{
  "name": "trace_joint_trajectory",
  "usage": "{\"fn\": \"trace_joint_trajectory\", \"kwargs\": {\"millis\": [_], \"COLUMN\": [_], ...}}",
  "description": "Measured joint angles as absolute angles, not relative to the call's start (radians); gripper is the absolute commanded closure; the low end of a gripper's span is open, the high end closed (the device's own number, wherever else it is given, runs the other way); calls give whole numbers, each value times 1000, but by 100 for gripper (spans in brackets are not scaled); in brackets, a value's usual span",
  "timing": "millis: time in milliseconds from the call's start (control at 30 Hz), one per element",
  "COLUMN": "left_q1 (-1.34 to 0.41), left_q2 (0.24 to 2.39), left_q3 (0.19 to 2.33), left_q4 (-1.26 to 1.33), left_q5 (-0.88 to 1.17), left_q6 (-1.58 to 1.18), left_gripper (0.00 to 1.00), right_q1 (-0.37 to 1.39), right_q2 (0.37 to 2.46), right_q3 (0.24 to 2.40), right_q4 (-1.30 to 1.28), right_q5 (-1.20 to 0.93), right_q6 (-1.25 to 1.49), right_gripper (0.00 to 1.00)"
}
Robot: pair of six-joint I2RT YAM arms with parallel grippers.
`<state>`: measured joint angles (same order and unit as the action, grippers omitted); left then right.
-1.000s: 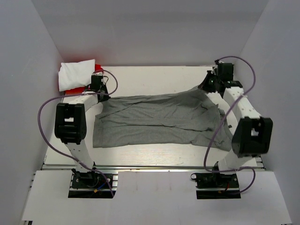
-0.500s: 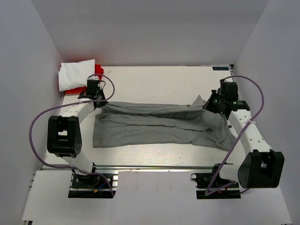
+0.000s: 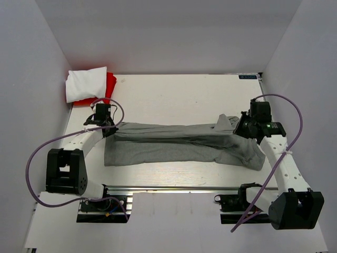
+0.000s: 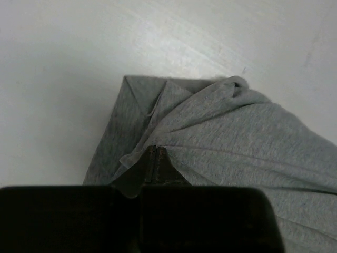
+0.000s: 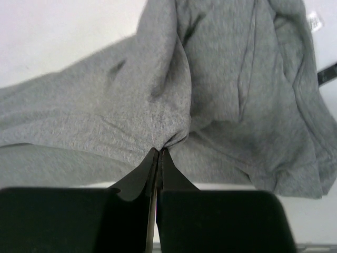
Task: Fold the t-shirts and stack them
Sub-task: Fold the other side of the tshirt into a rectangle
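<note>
Biggest thing first: the white table (image 3: 174,89) carries everything here, three t-shirts in total, one of each colour.

The heather-grey t-shirt (image 3: 174,142) is by far the largest. It's stretched out as a long band running straight from one gripper to the other, with its far edge on the line between them and the rest of the cloth lying on the side toward the arm bases. At the right gripper's end it's bunched and rumpled, with one lump on the far side of the fingers and a flap trailing off toward the near edge. In the right wrist view there's a small white neck mark (image 5: 314,21) up and to the right of the fingertips.

Next down is the white t-shirt (image 3: 84,84), folded into a pad well beyond the left gripper, off toward the far left corner. It sits on top of the red t-shirt (image 3: 109,84), which only peeks out along the side nearer that gripper.

There are two arms and so two grippers. The left gripper (image 3: 111,128) is pinched tight on the grey shirt's left corner; in its wrist view the cloth fans out from right at the fingertips. The right gripper (image 3: 239,128) has its fingers pressed together on a gathered fold at the shirt's right end.
</note>
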<state>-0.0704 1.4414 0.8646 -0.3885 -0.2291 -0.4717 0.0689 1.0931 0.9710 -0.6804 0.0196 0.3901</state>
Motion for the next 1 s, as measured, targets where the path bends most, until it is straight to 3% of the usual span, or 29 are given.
{"fn": "trace_joint_trajectory", "kwargs": {"millis": [367, 400, 500, 533, 600, 633, 700, 733, 1000], "left_q1": [-76, -76, -78, -78, -80, -80, -80, -80, -75], "left_q2": [1414, 1406, 1388, 1386, 1386, 1386, 1386, 1385, 1295], "left_q3": [700, 693, 683, 681, 684, 686, 704, 719, 918], "left_q4": [-482, -482, -488, -494, -514, -532, -590, -617, -724], "left_q5": [-255, -256, -256, -256, -257, -264, -284, -298, -348], "left_q6": [-580, -585, -597, -604, -617, -630, -662, -682, -743], "left_gripper": [100, 91, 52, 28, 14, 0, 0, 0, 0], "right_q1": [69, 69, 69, 69, 69, 68, 69, 69, 69], "right_q2": [990, 980, 977, 979, 992, 1002, 1015, 1016, 1030], "right_q3": [670, 641, 595, 583, 572, 572, 572, 573, 762], "right_q4": [-707, -708, -701, -697, -693, -693, -689, -689, -647], "right_q5": [-22, -22, -22, -21, -18, -18, -18, -19, -21], "right_q6": [429, 443, 480, 490, 503, 502, 503, 500, 434], "right_gripper": [100, 100, 83, 53, 41, 31, 26, 10, 10]}}
